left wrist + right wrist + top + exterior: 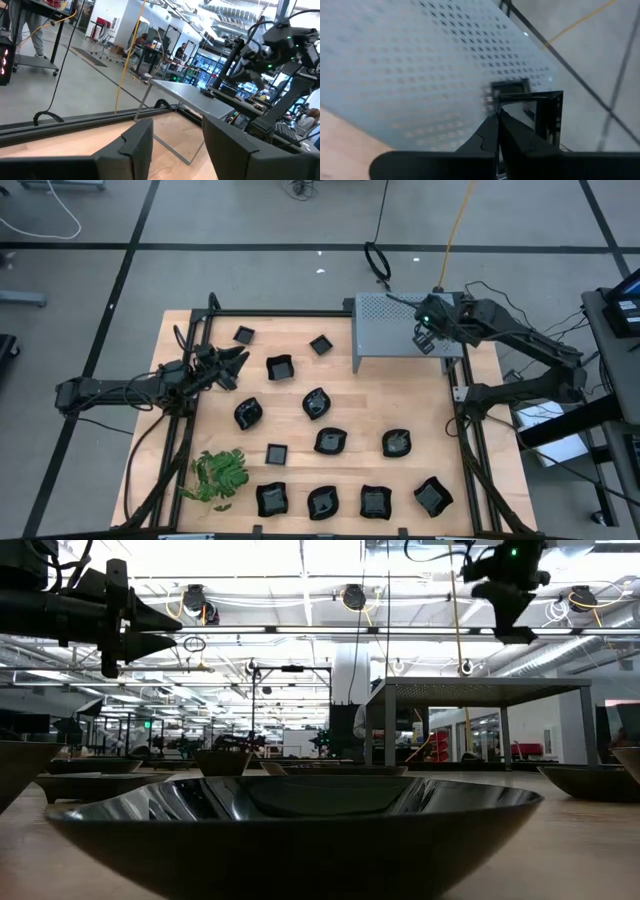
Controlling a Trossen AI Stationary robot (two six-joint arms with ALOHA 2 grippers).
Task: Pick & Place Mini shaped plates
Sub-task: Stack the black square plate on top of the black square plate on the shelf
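two pincers are working: the right pincer (498, 114) is gripping a square plate (527, 112) over the grey box (400, 330), probably for dropping; the left pincer (235, 364) is hovering open above the counter (350, 420).

In the low view, the nearest plate (300, 825) fills the foreground and hides most of the tabletop (590, 850) behind it; the plates beside it (20, 765) are cut off by the picture's edges. In the right wrist view, the square plate (532, 112) pinched by the right pincer (497, 135) over the perforated box (420, 65) is partly hidden behind the fingers, its full outline unclear.
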